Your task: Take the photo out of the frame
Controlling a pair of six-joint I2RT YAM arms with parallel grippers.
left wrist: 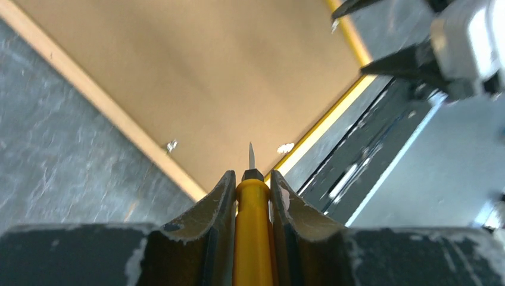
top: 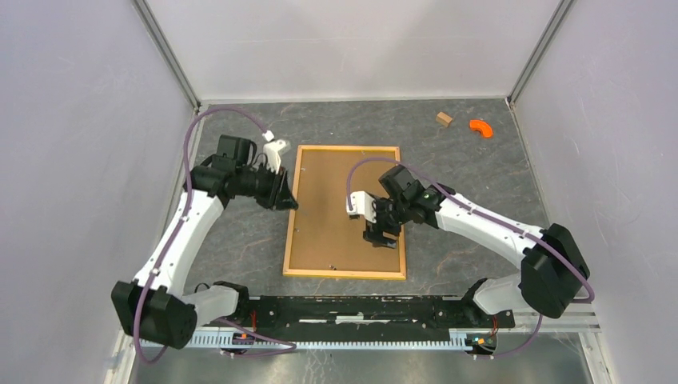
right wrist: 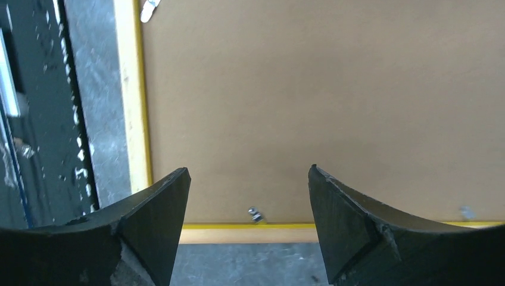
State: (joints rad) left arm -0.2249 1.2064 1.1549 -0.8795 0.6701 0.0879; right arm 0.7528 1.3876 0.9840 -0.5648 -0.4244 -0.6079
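The frame (top: 332,208) lies face down mid-table, brown board back up, light wood edges around it. The photo is hidden under that board. My left gripper (top: 286,192) hovers at the frame's left edge, shut on a yellow-handled screwdriver (left wrist: 253,226) whose metal tip points toward the frame's near corner (left wrist: 196,77). My right gripper (top: 382,238) stands open over the board's right side, with nothing between its fingers. In the right wrist view its jaws (right wrist: 249,173) straddle a small metal clip (right wrist: 255,214) at the yellow-lined edge. Two more clips (left wrist: 171,145) (left wrist: 285,147) show near the screwdriver tip.
A small wooden block (top: 444,119) and an orange curved piece (top: 480,126) lie at the back right. A black rail (top: 360,308) runs along the near edge between the arm bases. Pale walls close in on three sides.
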